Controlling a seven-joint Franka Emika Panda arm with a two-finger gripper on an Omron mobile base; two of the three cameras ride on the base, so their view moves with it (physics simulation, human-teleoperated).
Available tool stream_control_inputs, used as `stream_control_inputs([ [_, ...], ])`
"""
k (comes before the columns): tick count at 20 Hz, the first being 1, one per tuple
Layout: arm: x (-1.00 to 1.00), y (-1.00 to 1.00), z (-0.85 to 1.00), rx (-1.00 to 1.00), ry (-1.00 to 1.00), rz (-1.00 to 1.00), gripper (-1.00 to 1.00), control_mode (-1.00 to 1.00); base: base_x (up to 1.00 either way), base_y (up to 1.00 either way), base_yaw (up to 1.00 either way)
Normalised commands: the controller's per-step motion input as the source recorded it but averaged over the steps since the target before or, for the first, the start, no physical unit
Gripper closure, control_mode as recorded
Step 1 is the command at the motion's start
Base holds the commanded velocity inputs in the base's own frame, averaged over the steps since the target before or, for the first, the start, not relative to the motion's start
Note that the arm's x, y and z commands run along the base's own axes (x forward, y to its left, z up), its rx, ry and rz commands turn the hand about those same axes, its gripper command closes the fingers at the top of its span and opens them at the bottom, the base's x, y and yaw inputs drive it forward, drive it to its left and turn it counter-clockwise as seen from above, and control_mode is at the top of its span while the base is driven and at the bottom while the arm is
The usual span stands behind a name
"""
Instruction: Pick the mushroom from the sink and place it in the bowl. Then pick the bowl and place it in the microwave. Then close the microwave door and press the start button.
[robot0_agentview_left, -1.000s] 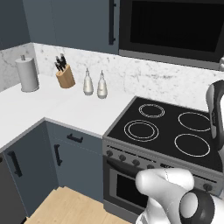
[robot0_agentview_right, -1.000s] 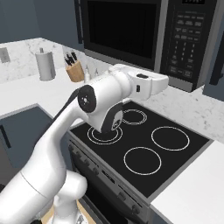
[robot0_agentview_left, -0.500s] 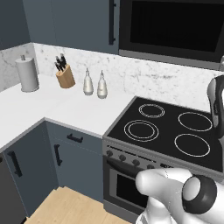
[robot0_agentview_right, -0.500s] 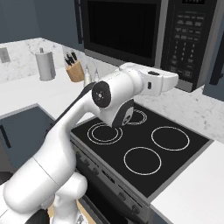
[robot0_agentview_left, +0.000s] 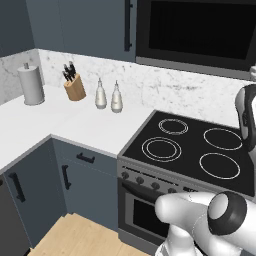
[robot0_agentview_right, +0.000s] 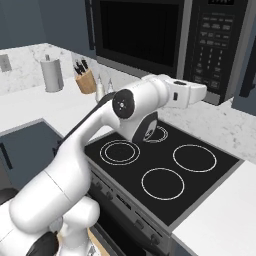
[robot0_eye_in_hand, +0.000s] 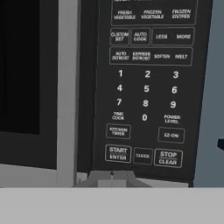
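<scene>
over the last second the white arm's gripper (robot0_agentview_right: 202, 93) has swung up toward the large black wall-mounted microwave (robot0_agentview_right: 165, 37), its wide black glass door (robot0_agentview_right: 137, 32) shut. start button (robot0_eye_in_hand: 118, 153) sits at 7 o'clock on the keypad; finger spread i cannot tell.

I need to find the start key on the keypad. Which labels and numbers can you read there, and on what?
All stand on the microwave control panel in the hand view:
"FRESH VEGETABLE", "FROZEN VEGETABLE", "FROZEN ENTREE"
"CUSTOM SET", "AUTO COOK", "LESS", "MORE"
"AUTO DEFROST", "EXPRESS DEFROST", "SOFTEN", "MELT"
"1" to "9", "0"
"TIME COOK", "POWER LEVEL"
"KITCHEN TIMER"
"START ENTER", "CLOCK", "STOP CLEAR"
One key right of "KITCHEN TIMER" is too blurred to read.
</scene>
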Motion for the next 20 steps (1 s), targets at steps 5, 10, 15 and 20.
stream_control_inputs([
  [5,0.13,-0.2,-0.02,0.0,0.01,0.0,1.0,-1.0,0.0,0.0,0.0],
  [10,0.09,-0.26,0.0,0.0,0.0,0.0,1.0,-1.0,0.0,0.0,0.0],
  [15,0.1,-0.01,-0.03,0.0,0.0,0.0,1.0,-1.0,0.0,0.0,0.0],
  [20,0.08,0.0,-0.01,0.0,0.0,0.0,1.0,-1.0,0.0,0.0,0.0],
])
